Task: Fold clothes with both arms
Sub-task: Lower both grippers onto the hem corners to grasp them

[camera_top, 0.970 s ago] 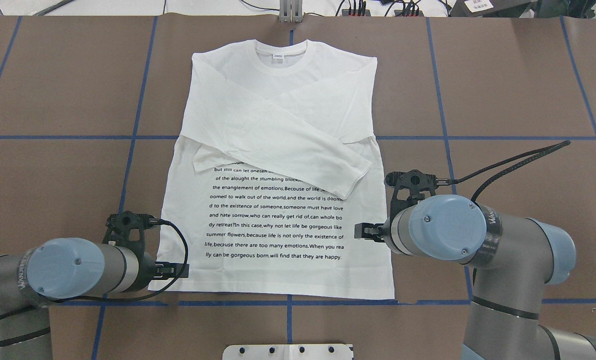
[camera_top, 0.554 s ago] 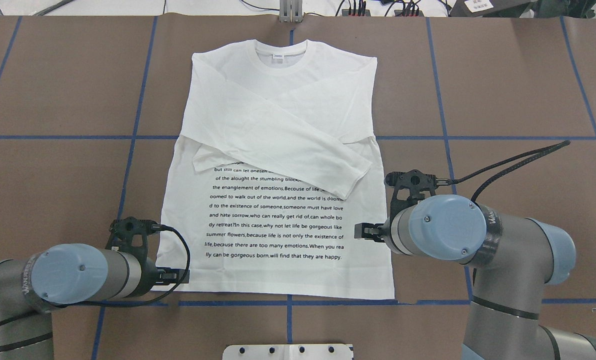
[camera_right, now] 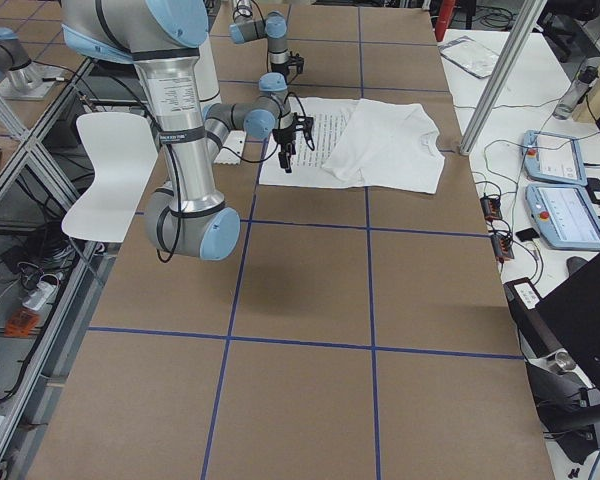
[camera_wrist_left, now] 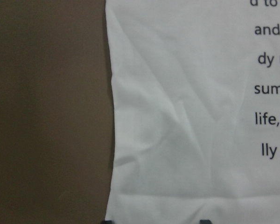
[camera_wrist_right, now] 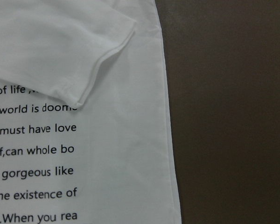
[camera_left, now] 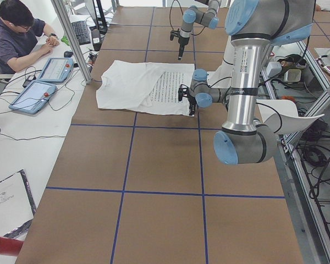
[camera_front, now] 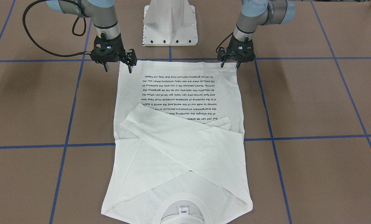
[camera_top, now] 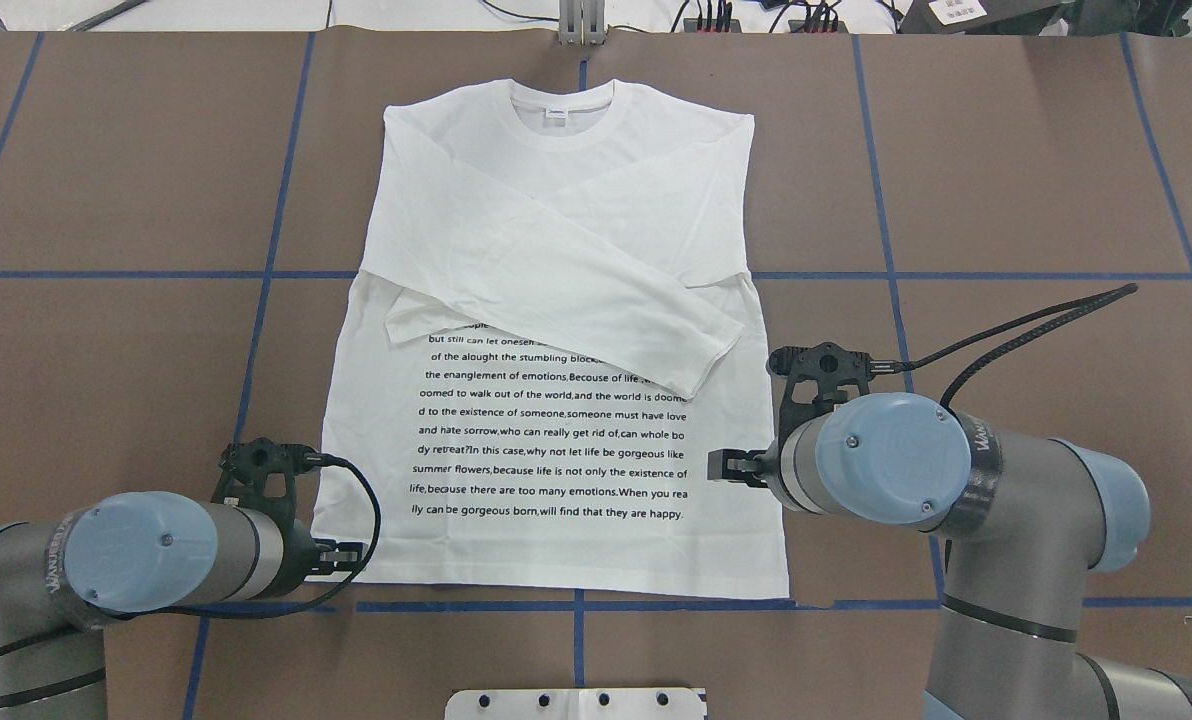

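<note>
Spread flat across the brown tabletop (camera_top: 1006, 180): a white shirt (camera_top: 556, 230), print (camera_top: 556, 430) up, collar (camera_top: 563, 137) far from the robot. Sleeves (camera_top: 596, 300) crossed over the chest, so likely done with that step; body not yet folded, hem (camera_top: 556, 582) not lifted. Poised at the two hem corners: the left gripper (camera_front: 229, 66) low by its corner, the right gripper (camera_front: 118, 70) beside its edge, both with jaws apart and holding nothing. Next, probably: pinching the hem.

Brown table (camera_top: 106, 180) gridded with blue tape (camera_top: 116, 274). White pedestal base (camera_front: 170, 25) at twelve o'clock in the front view. Left view: seated person (camera_left: 14, 33) at ten o'clock, a tablet (camera_left: 56, 69) at their four o'clock
</note>
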You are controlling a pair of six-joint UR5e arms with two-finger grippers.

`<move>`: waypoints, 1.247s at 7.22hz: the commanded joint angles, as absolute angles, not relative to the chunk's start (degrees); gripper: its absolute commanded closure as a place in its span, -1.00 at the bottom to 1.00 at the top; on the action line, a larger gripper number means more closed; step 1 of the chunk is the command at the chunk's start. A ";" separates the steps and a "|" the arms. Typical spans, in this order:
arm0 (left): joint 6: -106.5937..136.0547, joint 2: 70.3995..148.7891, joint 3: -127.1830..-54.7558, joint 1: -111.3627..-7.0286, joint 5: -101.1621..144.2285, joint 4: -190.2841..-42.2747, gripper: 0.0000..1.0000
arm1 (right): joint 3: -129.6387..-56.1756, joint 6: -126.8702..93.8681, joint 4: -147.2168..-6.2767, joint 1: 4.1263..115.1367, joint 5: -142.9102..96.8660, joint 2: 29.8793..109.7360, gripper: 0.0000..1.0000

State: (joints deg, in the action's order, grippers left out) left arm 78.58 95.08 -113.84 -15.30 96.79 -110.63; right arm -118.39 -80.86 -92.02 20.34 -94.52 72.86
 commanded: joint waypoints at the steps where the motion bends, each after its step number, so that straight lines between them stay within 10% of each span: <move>1: 78.49 95.01 -113.91 -15.29 96.86 -110.48 -0.21 | -118.39 -80.86 -92.02 20.13 -94.48 72.86 -1.00; 3: 78.49 94.75 -113.99 -15.29 96.86 -110.48 -0.10 | -118.39 -80.86 -92.02 20.04 -94.48 72.86 -1.00; 6: 78.49 94.83 -114.52 -15.29 97.03 -110.39 1.00 | -118.39 -80.86 -92.02 19.95 -94.48 72.86 -1.00; 9: 78.49 95.10 -116.09 -15.29 97.03 -110.48 1.00 | -118.39 -81.03 -92.02 19.43 -94.22 73.38 -1.00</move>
